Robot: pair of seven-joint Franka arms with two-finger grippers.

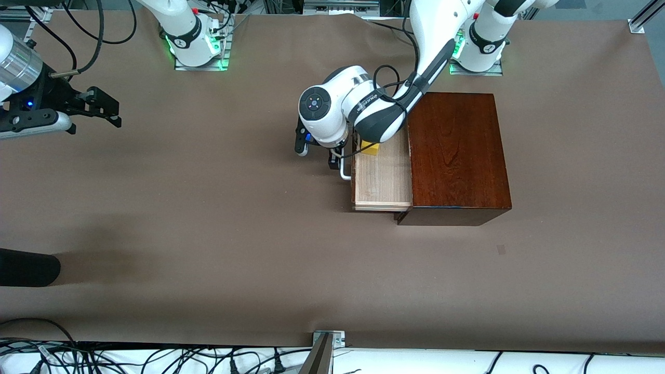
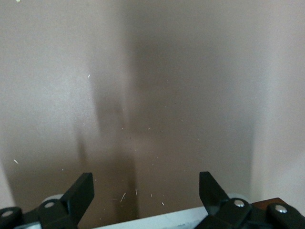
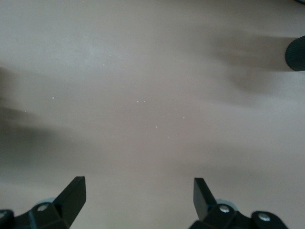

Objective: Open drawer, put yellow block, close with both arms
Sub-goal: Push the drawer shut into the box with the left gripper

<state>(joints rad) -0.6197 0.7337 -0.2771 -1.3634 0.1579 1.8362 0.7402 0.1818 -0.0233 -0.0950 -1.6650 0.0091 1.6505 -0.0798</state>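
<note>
Count of items in view:

- Robot arms: two, both white.
- Grippers: two. The left gripper (image 1: pixel 336 162) is at the drawer's handle, fingers spread in the left wrist view (image 2: pixel 145 200). The right gripper (image 1: pixel 111 111) hangs over bare table at the right arm's end, fingers apart (image 3: pixel 138 198).
- Wooden box (image 1: pixel 454 156): one.
- Drawer (image 1: pixel 383 179): one, pulled out.
- White bar handle (image 1: pixel 344 170): one.
- Yellow block (image 1: pixel 370 148): one, in the drawer.
- Black rounded object (image 1: pixel 26 267) at the table edge: one.
</note>
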